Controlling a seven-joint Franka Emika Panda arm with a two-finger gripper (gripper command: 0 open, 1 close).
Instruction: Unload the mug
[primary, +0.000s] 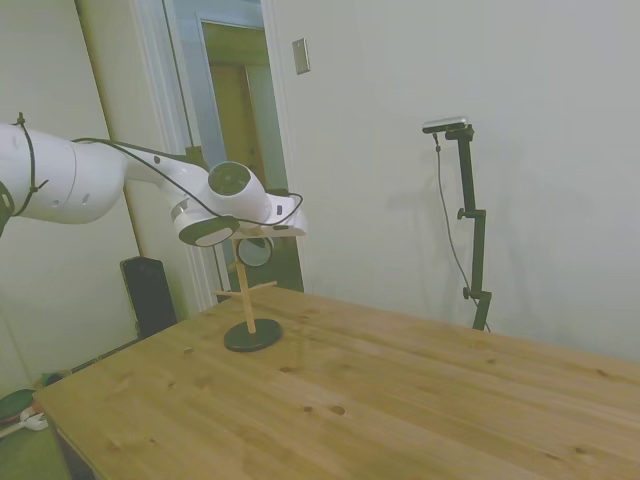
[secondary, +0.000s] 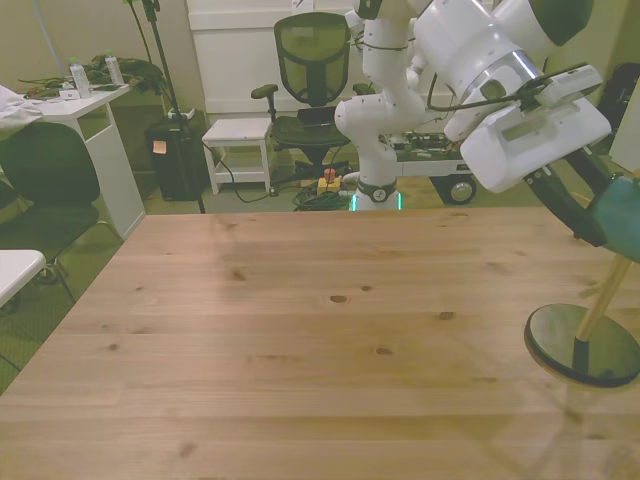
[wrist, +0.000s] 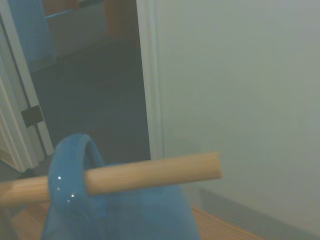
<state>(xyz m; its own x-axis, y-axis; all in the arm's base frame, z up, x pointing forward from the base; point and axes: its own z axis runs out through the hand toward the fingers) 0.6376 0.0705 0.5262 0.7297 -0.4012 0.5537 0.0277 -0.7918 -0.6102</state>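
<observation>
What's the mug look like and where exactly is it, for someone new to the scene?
On the wooden table stands a wooden peg stand on a dark round base. The mug hangs near its top, handle looped over a peg, right at the robot's hand. It is the only blue thing there.

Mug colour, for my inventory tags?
Blue mug, hung by its handle on a wooden peg; wrist view shows it best.

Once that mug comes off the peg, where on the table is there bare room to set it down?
Nearly the whole table is bare wood, from the front view's left edge across to the wooden mug stand. The only crowded spot is at that stand, at the front view's right edge, where the mug hangs with a peg through its handle and the end effector sits close.
</observation>
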